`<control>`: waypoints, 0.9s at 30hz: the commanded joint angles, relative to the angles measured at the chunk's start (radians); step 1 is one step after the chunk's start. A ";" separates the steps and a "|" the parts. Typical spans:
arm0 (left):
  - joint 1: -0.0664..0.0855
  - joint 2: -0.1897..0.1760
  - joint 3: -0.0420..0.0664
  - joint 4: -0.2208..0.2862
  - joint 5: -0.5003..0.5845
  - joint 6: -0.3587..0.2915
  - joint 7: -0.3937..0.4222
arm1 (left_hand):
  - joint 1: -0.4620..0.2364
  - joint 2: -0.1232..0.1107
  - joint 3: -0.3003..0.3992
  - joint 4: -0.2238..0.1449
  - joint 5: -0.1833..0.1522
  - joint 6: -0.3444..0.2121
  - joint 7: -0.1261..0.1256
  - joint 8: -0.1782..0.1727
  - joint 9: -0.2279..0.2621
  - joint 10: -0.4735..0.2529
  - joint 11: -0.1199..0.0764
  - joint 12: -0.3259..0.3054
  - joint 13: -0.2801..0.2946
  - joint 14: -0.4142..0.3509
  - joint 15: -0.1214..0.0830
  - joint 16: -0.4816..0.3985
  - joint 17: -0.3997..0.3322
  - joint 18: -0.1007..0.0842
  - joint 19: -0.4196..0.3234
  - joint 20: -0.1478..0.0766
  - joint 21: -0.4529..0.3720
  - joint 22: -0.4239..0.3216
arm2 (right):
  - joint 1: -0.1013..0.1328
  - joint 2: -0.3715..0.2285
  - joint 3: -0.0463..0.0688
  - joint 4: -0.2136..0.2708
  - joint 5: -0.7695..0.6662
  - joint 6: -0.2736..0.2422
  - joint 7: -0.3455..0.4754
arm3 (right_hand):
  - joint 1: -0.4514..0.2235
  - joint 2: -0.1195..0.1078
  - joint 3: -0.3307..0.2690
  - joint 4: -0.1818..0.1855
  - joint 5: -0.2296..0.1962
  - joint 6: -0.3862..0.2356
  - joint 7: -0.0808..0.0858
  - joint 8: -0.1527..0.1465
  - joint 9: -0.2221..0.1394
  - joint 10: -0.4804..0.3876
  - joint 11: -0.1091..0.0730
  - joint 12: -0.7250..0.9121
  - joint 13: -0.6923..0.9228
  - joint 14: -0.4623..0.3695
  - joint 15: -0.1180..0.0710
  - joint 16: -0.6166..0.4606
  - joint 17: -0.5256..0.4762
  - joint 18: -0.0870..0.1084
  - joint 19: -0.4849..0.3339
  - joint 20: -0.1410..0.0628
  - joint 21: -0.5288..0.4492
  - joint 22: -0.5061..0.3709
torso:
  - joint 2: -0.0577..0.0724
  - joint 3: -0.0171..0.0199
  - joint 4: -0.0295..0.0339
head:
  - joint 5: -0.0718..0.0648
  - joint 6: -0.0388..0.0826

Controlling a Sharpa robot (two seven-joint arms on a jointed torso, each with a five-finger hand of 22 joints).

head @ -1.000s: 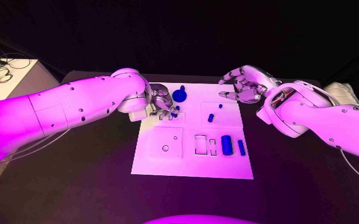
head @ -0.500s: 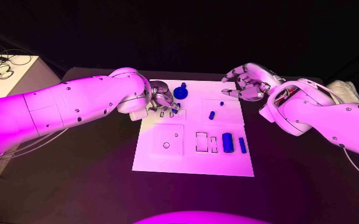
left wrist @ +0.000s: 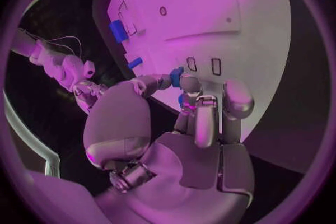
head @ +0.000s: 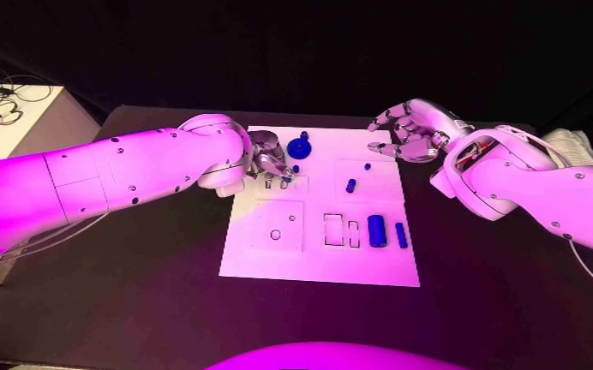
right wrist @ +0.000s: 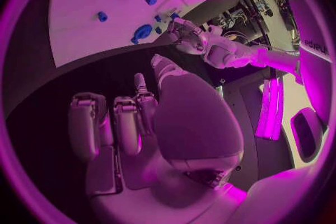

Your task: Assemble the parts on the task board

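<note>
- Left hand (head: 268, 163): we see it low over the far left part of the task board (head: 319, 267), thumb and a fingertip closed on a small blue part (left wrist: 176, 75). The left wrist view shows that part just over the board, close to two small rectangular slots (left wrist: 203, 65).
- We judge the step in hand to be seating that part in one of these slots. We cannot tell which.
- To do it well: we line up the part's long side with the slot before lowering, come straight down, and let go only once it sits flat.
- Just beside the hand stands a round blue knob-like part (head: 298, 151); we keep the spare fingers off it.
- Further out: a small blue peg (head: 350, 186) mid-board, two blue bars (head: 375, 231) nearer us.
- Right hand (head: 408, 139): it hovers off the board's far right corner, fingers loosely spread, holding nothing.
</note>
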 commanded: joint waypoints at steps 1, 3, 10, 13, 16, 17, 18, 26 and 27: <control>-0.002 0.001 -0.002 0.002 -0.055 -0.021 -0.008 | -0.006 0.005 0.226 -0.234 0.003 0.033 -0.029 0.005 0.000 0.005 0.000 0.004 0.001 0.092 -0.008 0.006 0.219 -0.014 0.007 0.000 0.006 0.003 | -0.001 -0.001 0.000 0.001 -0.008 0.001 0.002 | -0.010 -0.003 0.007 0.001 0.004 0.001 0.002 0.002 -0.001 -0.002 -0.001 0.000 0.125 0.093 0.005 -0.003 0.223 0.012 0.050 0.006 -0.003 0.157 | 0.000 0.0000 -0.0001 | 0.002 -0.002; -0.003 0.001 -0.004 0.001 -0.058 -0.020 -0.009 | -0.006 0.005 0.226 -0.234 0.003 0.033 -0.029 0.005 0.000 0.005 0.000 0.004 0.001 0.092 -0.008 0.006 0.219 -0.014 0.007 0.000 0.006 0.003 | -0.001 -0.001 0.000 0.001 -0.008 0.000 0.002 | -0.010 -0.003 0.007 0.001 0.004 0.001 0.002 0.002 -0.001 -0.002 -0.001 0.000 0.125 0.093 0.005 -0.003 0.223 0.012 0.050 0.006 -0.003 0.157 | 0.000 -0.0005 -0.0002 | 0.003 -0.003; -0.008 0.000 -0.008 0.001 -0.060 -0.021 -0.011 | -0.007 0.005 0.227 -0.235 0.005 0.035 -0.030 0.006 0.000 0.007 -0.001 0.004 0.001 0.092 -0.009 0.007 0.221 -0.014 0.008 0.000 0.007 0.004 | -0.001 -0.001 0.000 0.001 -0.008 0.001 0.002 | -0.010 -0.003 0.007 0.001 0.004 0.001 0.002 0.002 -0.001 -0.002 -0.001 0.000 0.125 0.093 0.005 -0.003 0.223 0.012 0.050 0.006 -0.003 0.157 | 0.001 -0.0002 -0.0007 | 0.003 -0.007; -0.011 -0.001 -0.008 0.003 -0.061 -0.020 -0.012 | -0.008 0.005 0.227 -0.236 0.006 0.035 -0.030 0.006 0.000 0.008 -0.001 0.004 0.001 0.092 -0.009 0.007 0.220 -0.014 0.009 -0.001 0.007 0.005 | -0.001 0.000 0.000 0.000 -0.008 0.002 0.002 | -0.010 -0.003 0.007 0.001 0.004 0.001 0.002 0.002 -0.001 -0.002 -0.001 0.000 0.125 0.093 0.005 -0.003 0.223 0.012 0.050 0.006 -0.003 0.157 | -0.001 -0.0003 -0.0011 | 0.004 -0.009; -0.013 -0.002 -0.009 0.003 -0.061 -0.018 -0.012 | -0.008 0.005 0.227 -0.236 0.006 0.035 -0.030 0.006 0.000 0.008 -0.001 0.004 0.001 0.092 -0.009 0.007 0.220 -0.014 0.009 -0.001 0.007 0.005 | -0.001 0.000 0.000 0.000 -0.008 0.002 0.002 | -0.011 -0.004 0.009 0.001 0.008 0.001 0.002 0.002 -0.001 -0.002 -0.001 0.000 0.124 0.093 0.005 -0.004 0.222 0.012 0.050 0.005 -0.004 0.156 | -0.001 -0.0004 -0.0006 | 0.004 -0.011; -0.014 -0.003 -0.009 0.003 -0.061 -0.017 -0.012 | -0.008 0.005 0.227 -0.236 0.007 0.035 -0.030 0.006 0.000 0.008 -0.002 0.004 0.000 0.092 -0.009 0.006 0.219 -0.014 0.010 -0.001 0.008 0.007 | -0.001 0.000 0.000 0.000 -0.008 0.002 0.002 | -0.011 -0.004 0.009 0.001 0.008 0.001 0.002 0.002 -0.001 -0.002 -0.001 0.000 0.124 0.093 0.005 -0.004 0.222 0.012 0.050 0.005 -0.004 0.156 | 0.000 -0.0004 -0.0003 | 0.004 -0.011; -0.015 -0.003 -0.009 0.003 -0.061 -0.016 -0.013 | -0.008 0.005 0.227 -0.236 0.007 0.035 -0.030 0.006 0.000 0.008 -0.002 0.004 0.000 0.092 -0.009 0.006 0.219 -0.014 0.010 -0.001 0.008 0.007 | -0.001 0.000 0.000 0.000 -0.008 0.003 0.002 | -0.011 -0.004 0.009 0.001 0.008 0.001 0.002 0.002 -0.001 -0.002 -0.001 0.000 0.124 0.093 0.005 -0.004 0.222 0.012 0.050 0.005 -0.004 0.156 | 0.000 -0.0004 -0.0005 | 0.004 -0.012; -0.020 -0.005 -0.010 0.006 -0.061 -0.019 -0.013 | -0.008 0.006 0.228 -0.236 0.007 0.035 -0.031 0.006 0.000 0.008 -0.002 0.003 -0.001 0.092 -0.010 0.006 0.219 -0.015 0.010 -0.001 0.008 0.007 | -0.001 0.000 0.000 -0.001 -0.008 0.004 0.002 | -0.011 -0.004 0.009 0.001 0.008 0.001 0.002 0.002 -0.001 -0.002 -0.001 0.000 0.124 0.093 0.005 -0.004 0.222 0.012 0.050 0.005 -0.004 0.156 | 0.000 -0.0003 -0.0018 | 0.006 -0.015; -0.021 -0.005 -0.010 0.007 -0.061 -0.018 -0.013 | -0.008 0.006 0.228 -0.236 0.007 0.035 -0.031 0.006 0.000 0.008 -0.002 0.003 -0.002 0.092 -0.010 0.006 0.219 -0.015 0.011 -0.001 0.009 0.007 | -0.001 0.000 0.000 -0.001 -0.008 0.004 0.002 | -0.011 -0.004 0.009 0.001 0.008 0.001 0.002 0.002 -0.001 -0.002 -0.001 0.000 0.124 0.093 0.005 -0.004 0.222 0.012 0.050 0.005 -0.004 0.156 | 0.001 -0.0005 -0.0015 | 0.006 -0.016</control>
